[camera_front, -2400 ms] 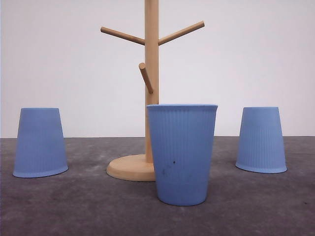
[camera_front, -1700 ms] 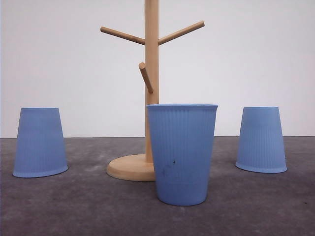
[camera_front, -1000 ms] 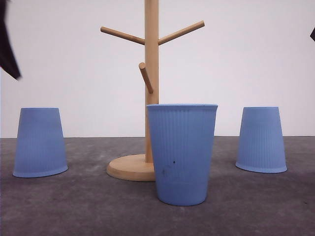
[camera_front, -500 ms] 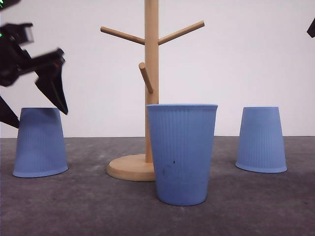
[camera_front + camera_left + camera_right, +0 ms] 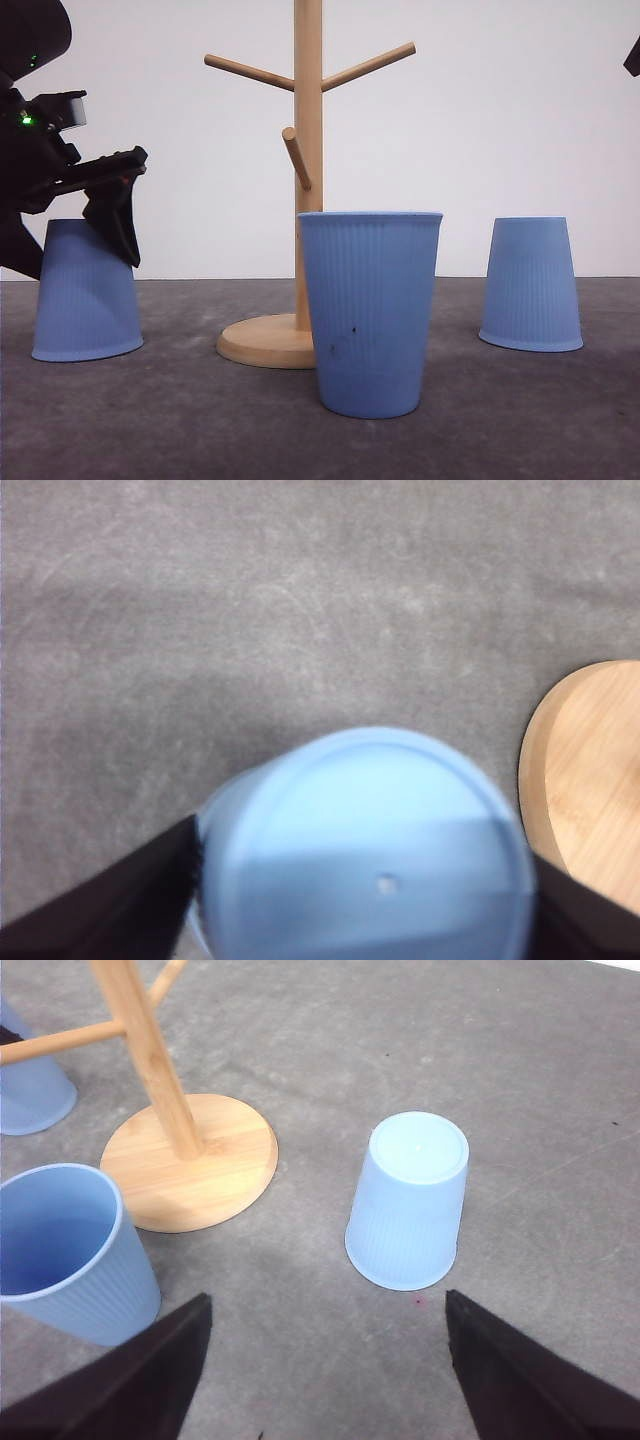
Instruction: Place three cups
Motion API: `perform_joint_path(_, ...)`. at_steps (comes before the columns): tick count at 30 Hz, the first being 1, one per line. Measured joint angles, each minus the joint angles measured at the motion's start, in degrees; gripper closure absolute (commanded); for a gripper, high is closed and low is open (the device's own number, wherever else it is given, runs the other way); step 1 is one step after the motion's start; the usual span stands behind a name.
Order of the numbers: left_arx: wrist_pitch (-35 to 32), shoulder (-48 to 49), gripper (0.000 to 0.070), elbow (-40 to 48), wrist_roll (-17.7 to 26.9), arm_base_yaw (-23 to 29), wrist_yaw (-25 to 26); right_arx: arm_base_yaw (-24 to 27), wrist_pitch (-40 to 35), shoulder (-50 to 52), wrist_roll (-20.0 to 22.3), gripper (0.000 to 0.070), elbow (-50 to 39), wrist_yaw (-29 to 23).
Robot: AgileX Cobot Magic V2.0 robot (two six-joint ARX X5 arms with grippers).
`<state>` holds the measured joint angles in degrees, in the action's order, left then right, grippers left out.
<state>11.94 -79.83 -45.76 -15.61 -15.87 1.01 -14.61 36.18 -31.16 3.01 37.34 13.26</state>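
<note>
Three light-blue ribbed cups stand on the grey table. The left cup [image 5: 85, 295] [image 5: 365, 850] is upside down, and my left gripper [image 5: 70, 235] [image 5: 362, 852] straddles its top, open, with a finger [image 5: 120, 225] against each side. The middle cup [image 5: 370, 315] [image 5: 62, 1250] stands upright nearest the camera. The right cup [image 5: 530, 285] [image 5: 410, 1200] is upside down. My right gripper [image 5: 328, 1300] hovers open above the table to the right of the right cup, holding nothing; a dark tip of it [image 5: 634, 58] shows at the upper right edge.
A wooden pegged stand [image 5: 307, 180] [image 5: 190, 1160] with a round base rises behind the middle cup, between the outer cups. Its base edge [image 5: 590, 770] lies close beside the left cup. A white wall backs the table.
My left gripper came down from the upper left and now straddles the left cup, which shifted slightly to the right. The other cups and the stand stayed put.
</note>
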Motion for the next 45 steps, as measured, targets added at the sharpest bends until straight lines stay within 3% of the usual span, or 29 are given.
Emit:
perform_joint_path(7, 1.79, 1.45, 0.0281, -0.17, 0.12, 0.1, 0.43, 0.0, 0.0, 0.0, 0.0, 0.0225, 0.0, 0.0)
perform_joint_path(13, 7.63, 7.52, 0.0279, -0.15, -0.84, 0.25, 4.33, 0.0, 0.0, 0.0, 0.0, 0.0225, 0.0, 0.0)
perform_joint_path(19, 11.02, 15.7, 0.0278, -0.15, -5.6, 3.59, 12.68, 0.0, 0.0, 0.0, 0.0, 0.0225, 0.0, 0.0)
perform_joint_path(25, 9.29, 19.92, 0.0278, -0.42, -13.22, 10.63, 24.21, 0.0, 0.0, 0.0, 0.0, 0.0225, 0.0, 0.0)
perform_joint_path(29, 4.83, 19.57, 0.0278, -1.68, -18.76, 15.26, 31.13, 0.0, 0.0, 0.0, 0.0, 0.0225, 0.0, 0.0)
perform_joint_path(34, -7.44, 18.66, 0.0277, -2.28, -27.33, 18.94, 38.34, 0.0, -0.5, 0.0, 0.0, 0.0225, 0.0, 0.0)
perform_joint_path(39, -18.37, 14.82, 0.0277, -2.65, -35.82, 19.19, 45.8, 0.0, -1.42, 0.0, 0.0, 0.0225, 0.0, 0.0)
perform_joint_path(45, -21.99, 9.73, 0.0277, -3.66, -39.82, 17.2, 48.81, 0.0, -2.33, 0.0, 0.0, 0.0225, 0.0, 0.0)
